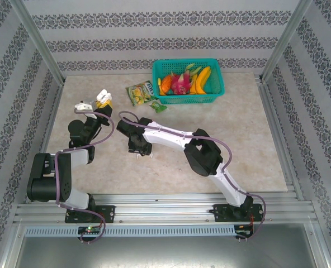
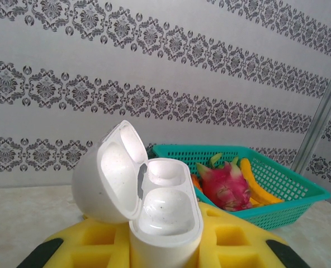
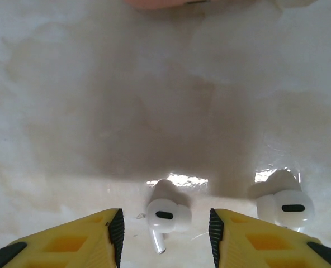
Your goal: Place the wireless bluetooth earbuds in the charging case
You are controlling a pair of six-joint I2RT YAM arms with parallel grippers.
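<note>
Right gripper [image 3: 165, 226] fingers apart astride white earbud [image 3: 168, 215], flat on marbled table [image 3: 98, 111], stem toward wrist. Left gripper [image 2: 165, 248] clamps upright case [image 2: 165, 206], lid open. Patterned walls [image 2: 154, 56].

We see a pink shape [image 3: 157, 3] cropped at the top edge, unidentifiable; the charging case [image 2: 165, 218] loses its base below the frame.

Overhead downward, left wrist toward basket [image 2: 288, 194], right wrist seemingly near tabletop [image 3: 126, 111]
</note>
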